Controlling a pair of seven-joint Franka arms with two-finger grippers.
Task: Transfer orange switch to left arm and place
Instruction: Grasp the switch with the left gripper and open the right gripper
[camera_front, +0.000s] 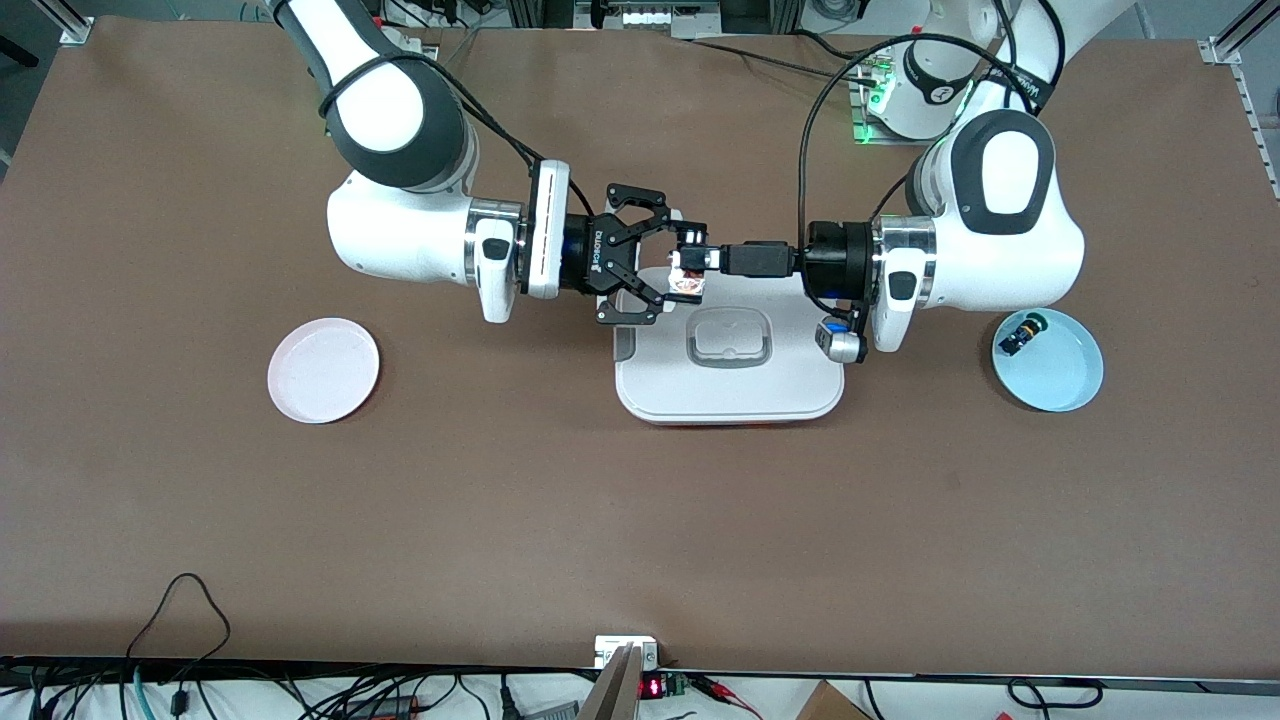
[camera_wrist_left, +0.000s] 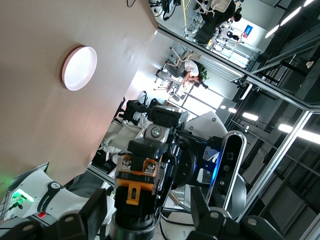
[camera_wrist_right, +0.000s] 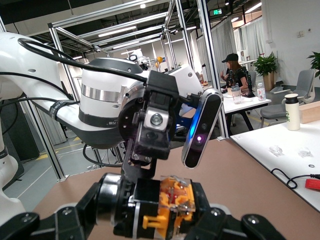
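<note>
A: Where is the orange switch (camera_front: 688, 281) right now?

B: In the air over the farther edge of the white latched box (camera_front: 730, 372), between the 2 arms. The left end effector (camera_front: 690, 259) comes in level from the left arm's end of the worktop (camera_front: 640, 520), and its slim fingers are open around the switch.

A: And the right end effector (camera_front: 655, 255)?

B: It points straight back at the left one, wrist to wrist. Its linkage claw is spread, with 1 finger on each side of the switch. The pads are closed on it.

A: So which way does the switch lie from the claw?

B: Straight ahead of its palm, already inside the gap. Both end effectors are right at it, but only the right one is visibly holding it.

A: Its long axis?

B: As far as I can judge, it runs across the line joining the 2 wrists, roughly level with the worktop. In the left wrist view the terminal end with its 2 screws (camera_wrist_left: 138, 166) faces the left wrist camera, but the capped end most likely points sideways, at 1 of the right claw's fingers.

A: What does the handover turn on?

B: I'd say the left fingers closing across that axis, square on the body, before the right claw lets go. A drop here would land on the box lid.
</note>
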